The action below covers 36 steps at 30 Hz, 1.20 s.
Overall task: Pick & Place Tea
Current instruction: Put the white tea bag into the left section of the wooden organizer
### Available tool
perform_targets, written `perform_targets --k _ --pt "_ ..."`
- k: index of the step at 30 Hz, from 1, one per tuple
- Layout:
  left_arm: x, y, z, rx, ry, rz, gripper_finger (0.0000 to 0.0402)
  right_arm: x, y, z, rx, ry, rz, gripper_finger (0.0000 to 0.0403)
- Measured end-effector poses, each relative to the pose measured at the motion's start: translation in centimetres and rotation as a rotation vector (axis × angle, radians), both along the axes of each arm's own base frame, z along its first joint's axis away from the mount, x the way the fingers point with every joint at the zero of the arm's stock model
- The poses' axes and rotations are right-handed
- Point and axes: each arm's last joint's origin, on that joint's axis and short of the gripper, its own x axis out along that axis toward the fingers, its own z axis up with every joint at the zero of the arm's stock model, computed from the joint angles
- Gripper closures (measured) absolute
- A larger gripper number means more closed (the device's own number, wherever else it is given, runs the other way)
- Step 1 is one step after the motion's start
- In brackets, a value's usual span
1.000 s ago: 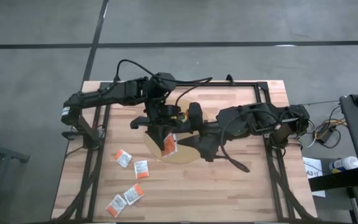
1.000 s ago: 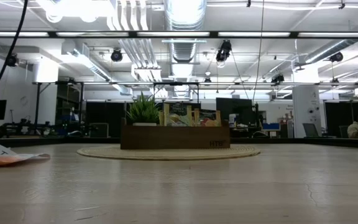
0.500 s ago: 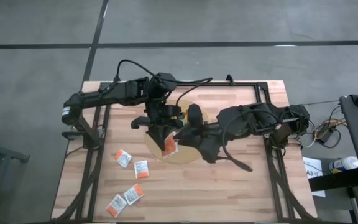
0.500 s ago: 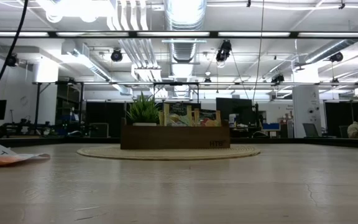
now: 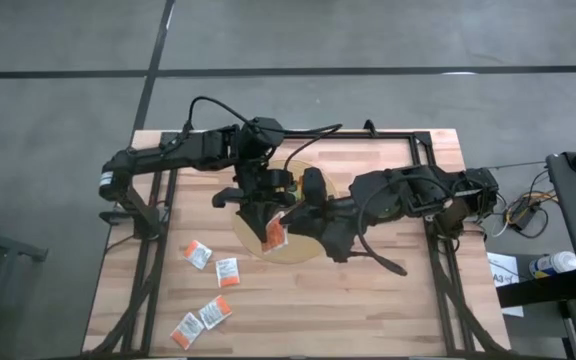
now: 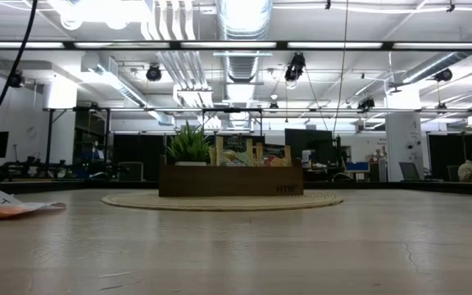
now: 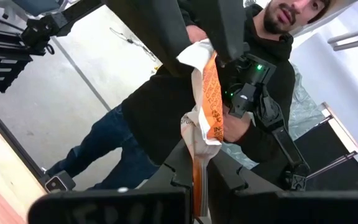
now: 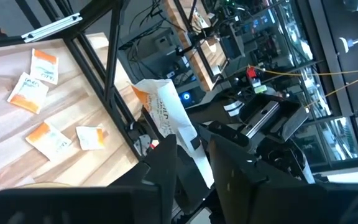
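Observation:
One white-and-orange tea sachet (image 5: 273, 236) hangs in the air above the round woven mat (image 5: 298, 250), held by my left gripper. My left gripper (image 5: 265, 214) reaches in from the table's left and is shut on it. My right gripper (image 5: 294, 223) comes from the right and is closing on its other end. Several more tea sachets (image 5: 197, 253) lie flat on the wood near the front left. The brown tray (image 6: 230, 179) stands on the mat; in the high view my arms hide it. My left gripper pinches one end of the sachet (image 7: 196, 167) between its two fingers, seen edge-on. The sachet is lifted clear of the table and bends slightly between the grippers. My right gripper has the opposite end of the sachet (image 8: 180, 138) between its two part-open fingers, coming level from the table's right. That end also shows between its fingers (image 7: 199, 55) in the left wrist view.
A small green plant (image 6: 189, 143) stands at the tray's left end. Loose sachets (image 8: 40, 65) lie on the planks near the front left corner. Black frame rails (image 5: 158, 240) run along the table's left and right sides. A person (image 7: 253, 87) stands beyond the table.
My right gripper's fingers have closed in on the free end of the sachet that my left gripper holds up. The sachet has shifted slightly toward the right gripper. Both arms have otherwise stayed in place.

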Motion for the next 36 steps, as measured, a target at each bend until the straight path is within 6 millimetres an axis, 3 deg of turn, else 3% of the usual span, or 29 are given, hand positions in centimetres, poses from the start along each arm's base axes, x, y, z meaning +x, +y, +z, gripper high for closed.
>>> perform_targets --k 6,9,13,18,30,36 --pt "0.2 0.0 0.0 -0.003 0.001 0.004 0.0384 0.0 0.1 -0.1 -0.019 0.004 0.049 0.03" --pt "0.4 0.1 -0.1 -0.005 0.001 0.003 0.0384 0.0 0.2 -0.1 -0.02 0.008 0.056 0.0323" --pt "0.5 0.1 -0.2 -0.007 0.014 0.006 0.0384 0.0 0.1 -0.1 0.001 0.011 0.045 0.0382" --pt "0.5 0.2 -0.2 -0.013 0.036 0.014 0.0375 0.0 0.1 -0.2 0.017 0.014 0.038 0.0394" --pt "0.1 0.2 -0.6 -0.033 0.161 0.02 0.0265 -0.4 0.0 -1.1 0.112 0.129 -0.016 0.0395" --pt "-2.0 0.1 -1.8 0.072 0.196 0.081 0.0251 -0.7 -0.2 -1.7 0.211 0.213 -0.081 0.0395"
